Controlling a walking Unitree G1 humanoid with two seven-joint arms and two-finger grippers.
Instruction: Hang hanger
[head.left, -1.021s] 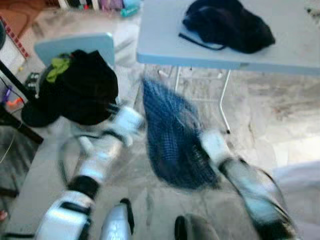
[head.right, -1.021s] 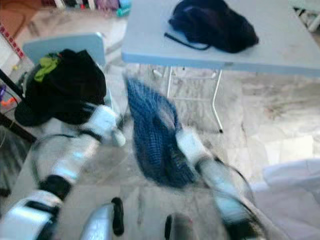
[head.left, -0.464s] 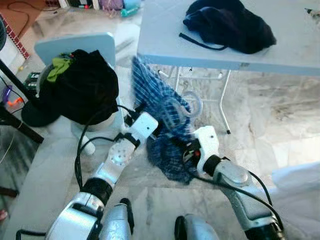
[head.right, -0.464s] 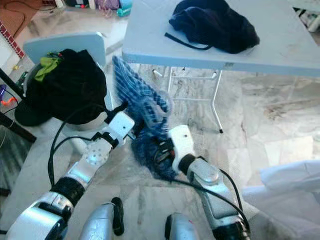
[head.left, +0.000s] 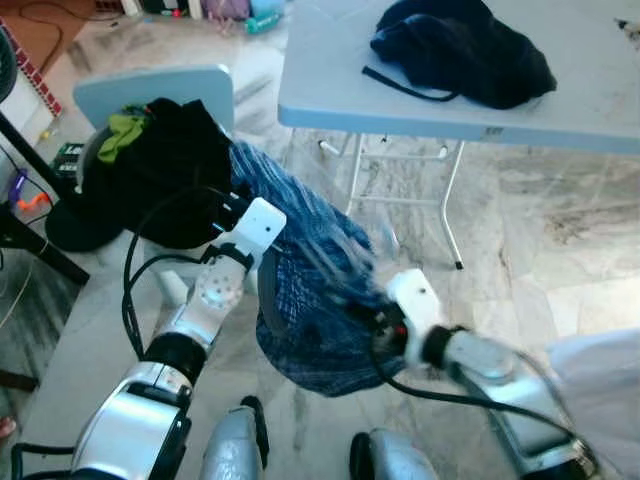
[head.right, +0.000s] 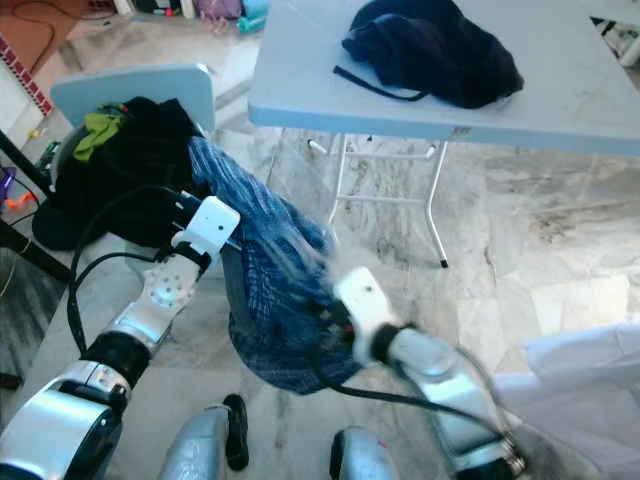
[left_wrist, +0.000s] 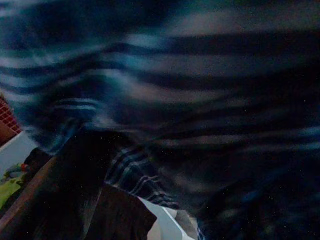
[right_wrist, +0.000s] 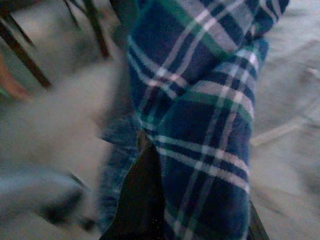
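- Hanger: cannot be made out as such; a blue plaid shirt (head.left: 300, 300) that presumably rides on it hangs between the two arms at frame centre, above the marble floor (head.left: 560, 220), its bulk sagging toward 6 o'clock
- Left gripper (head.left: 232, 207): at 10 o'clock of the shirt, at its upper edge, just beside the black clothes (head.left: 165, 180) heaped on the chair (head.left: 150, 85); fingers buried in cloth; whether spread or pressed together, cannot tell; its wrist view gives dark blurred plaid close up
- Right gripper (head.left: 372, 322): at 4 o'clock of the shirt, against its lower right side; motion blur on arm and cloth; its wrist view shows one black finger (right_wrist: 142, 195) lying along the plaid (right_wrist: 200, 115); grip state, cannot tell
- Table (head.left: 330, 60): at 12 to 2 o'clock, well apart from the shirt; a dark garment (head.left: 460, 50) lies on it
- White cloth (head.left: 600, 380): at 4 o'clock, frame edge
- Step in hand, as judged: working the shirt and hanger between the two grippers, in place; no rail or hook is evident
- Advice: keep both arms level so the shirt does not slide; lift the hem off the floor; let the blur settle and locate the hook end before reaching; keep the left arm off the chair heap to avoid snagging
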